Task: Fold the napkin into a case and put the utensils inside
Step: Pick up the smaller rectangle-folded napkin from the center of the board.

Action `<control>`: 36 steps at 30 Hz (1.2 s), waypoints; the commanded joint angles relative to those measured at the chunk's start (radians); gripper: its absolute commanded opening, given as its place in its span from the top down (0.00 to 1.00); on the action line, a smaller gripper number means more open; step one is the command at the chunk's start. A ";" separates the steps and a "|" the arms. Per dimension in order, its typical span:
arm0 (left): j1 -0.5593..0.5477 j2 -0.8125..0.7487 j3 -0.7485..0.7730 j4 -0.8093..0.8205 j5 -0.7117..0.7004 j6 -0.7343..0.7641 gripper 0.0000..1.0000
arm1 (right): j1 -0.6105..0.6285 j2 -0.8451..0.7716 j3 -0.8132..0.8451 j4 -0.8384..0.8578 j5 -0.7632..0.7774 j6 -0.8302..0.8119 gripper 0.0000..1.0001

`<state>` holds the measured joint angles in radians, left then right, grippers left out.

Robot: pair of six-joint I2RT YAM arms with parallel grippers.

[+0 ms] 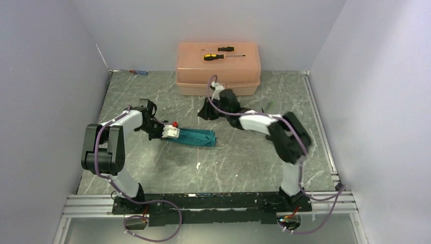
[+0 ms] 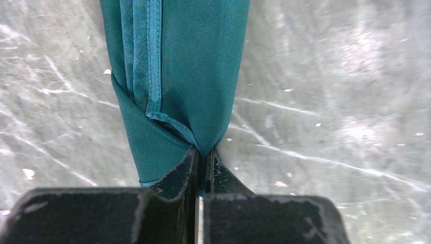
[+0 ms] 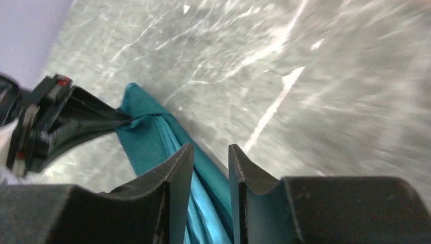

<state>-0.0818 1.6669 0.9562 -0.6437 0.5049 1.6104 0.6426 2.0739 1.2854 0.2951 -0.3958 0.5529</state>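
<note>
The teal napkin [image 1: 197, 137] lies on the marble table as a long narrow folded strip. My left gripper [image 1: 179, 134] is at its left end, and its jaws [image 2: 203, 150] are shut on a pinch of the napkin [image 2: 183, 76]. My right gripper [image 1: 206, 113] hovers just behind the strip's right end. In the right wrist view it [image 3: 208, 148] stands open, and the napkin [image 3: 152, 137] shows through the gap below it, running to the left gripper's fingers [image 3: 96, 119]. Greenish fork tines [image 1: 267, 105] peek out behind the right arm. The spoon is hidden.
A peach plastic box [image 1: 218, 76] stands at the back with two yellow-and-black screwdrivers [image 1: 223, 53] on its lid. A small red-and-blue screwdriver [image 1: 138, 72] lies at the back left corner. A white scrap [image 1: 197, 165] lies in front of the napkin. Walls close in on both sides.
</note>
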 commanded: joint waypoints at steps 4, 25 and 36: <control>-0.006 0.049 0.127 -0.313 0.119 -0.163 0.97 | 0.114 -0.550 -0.414 0.123 0.338 -0.680 0.00; 0.048 0.192 0.301 -0.462 0.198 -0.277 0.97 | 0.376 -0.636 -0.591 0.013 0.336 -1.232 0.00; 0.050 0.201 0.334 -0.541 0.181 -0.231 0.97 | 0.357 -0.327 -0.397 0.099 0.207 -1.351 0.02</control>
<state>-0.0341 1.8786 1.2762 -1.1072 0.6529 1.3499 1.0077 1.6962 0.8257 0.3031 -0.1425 -0.7166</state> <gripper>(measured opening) 0.056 0.993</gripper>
